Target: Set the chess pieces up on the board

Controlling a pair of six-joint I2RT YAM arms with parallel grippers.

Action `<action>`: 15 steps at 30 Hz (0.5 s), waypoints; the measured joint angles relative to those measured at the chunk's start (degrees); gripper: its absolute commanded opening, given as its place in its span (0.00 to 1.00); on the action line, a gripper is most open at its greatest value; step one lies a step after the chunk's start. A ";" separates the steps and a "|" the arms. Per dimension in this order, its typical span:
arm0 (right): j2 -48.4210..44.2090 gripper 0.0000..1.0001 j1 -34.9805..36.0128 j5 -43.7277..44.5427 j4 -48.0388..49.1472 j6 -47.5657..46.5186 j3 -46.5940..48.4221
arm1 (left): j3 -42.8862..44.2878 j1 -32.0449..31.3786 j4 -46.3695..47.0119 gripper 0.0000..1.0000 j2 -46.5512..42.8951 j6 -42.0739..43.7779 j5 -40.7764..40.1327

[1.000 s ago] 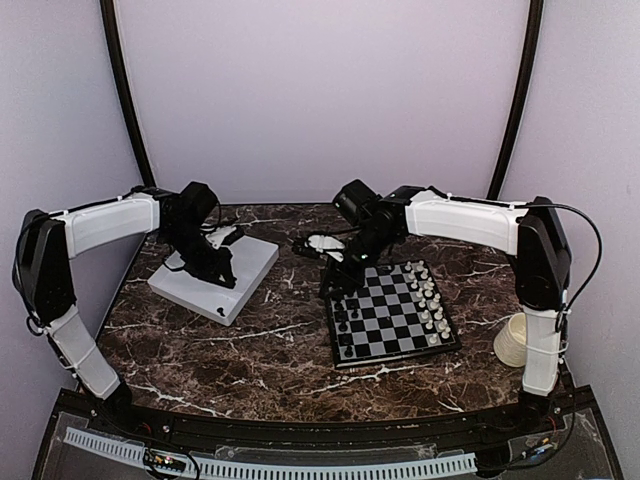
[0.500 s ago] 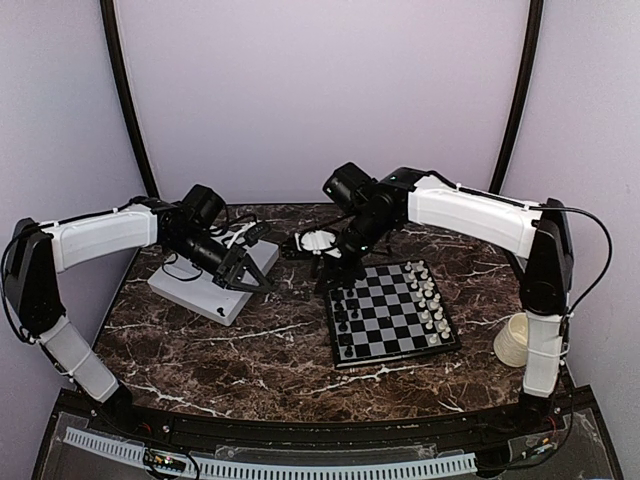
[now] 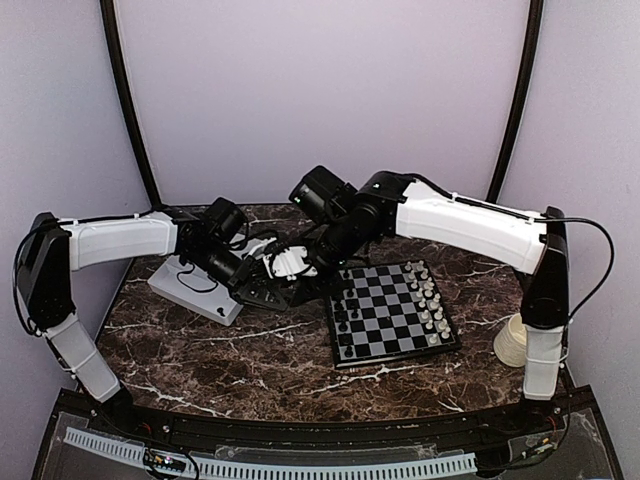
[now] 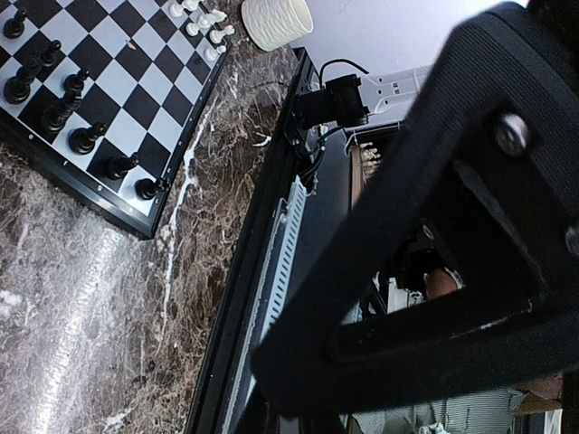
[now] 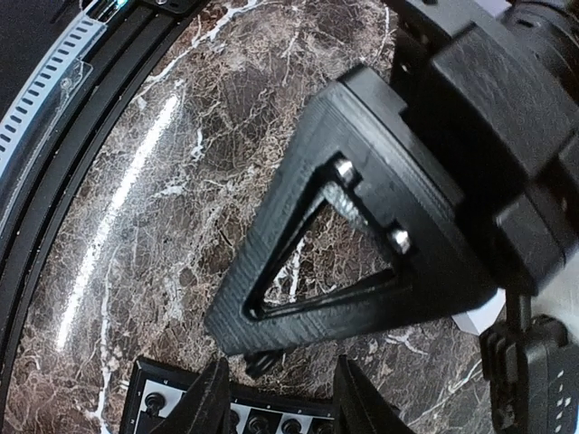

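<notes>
Marble table (image 3: 200,350), dark brown with white veins, carries everything

Left arm (image 3: 120,240) reaches from the left edge in toward the middle, and right arm (image 3: 460,225) stretches from the right across the far side of the board; the two meet over bare marble just left of the board

Tray (image 3: 195,285), white, lies at the far left, behind the left arm's wrist

Board (image 3: 392,315) lies flat right of the middle, a little turned, with neither gripper over it

Cup (image 3: 512,340), cream and ribbed, stands upright near the right edge, apart from the board

Left gripper (image 3: 275,297) hangs low above the table between tray and board, jaws closed; whether a piece is pinched between them I cannot tell

Right gripper (image 3: 283,268) sits just above and behind it, nearly touching. In the right wrist view its fingers (image 5: 206,398) stand parted with nothing seen in their grip, and the left gripper's triangular finger fills the space ahead of them

Black pieces (image 3: 345,315) stand upright on the board's left columns, some squares there still bare; the left wrist view shows them too

White pieces (image 3: 430,300) stand packed in the two right columns
</notes>
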 measured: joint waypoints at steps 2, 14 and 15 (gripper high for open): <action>0.00 0.41 0.96 0.92 -0.31 -0.44 0.28 | 0.00 -0.37 0.02 0.07 0.37 0.00 0.63; 0.00 0.30 4.09 6.69 -1.09 -2.10 -0.09 | 0.00 -0.46 -0.24 0.06 0.72 0.57 2.21; 0.00 0.27 4.20 6.91 -0.96 -2.27 -0.17 | 0.00 -0.46 -0.33 0.06 0.74 0.66 2.21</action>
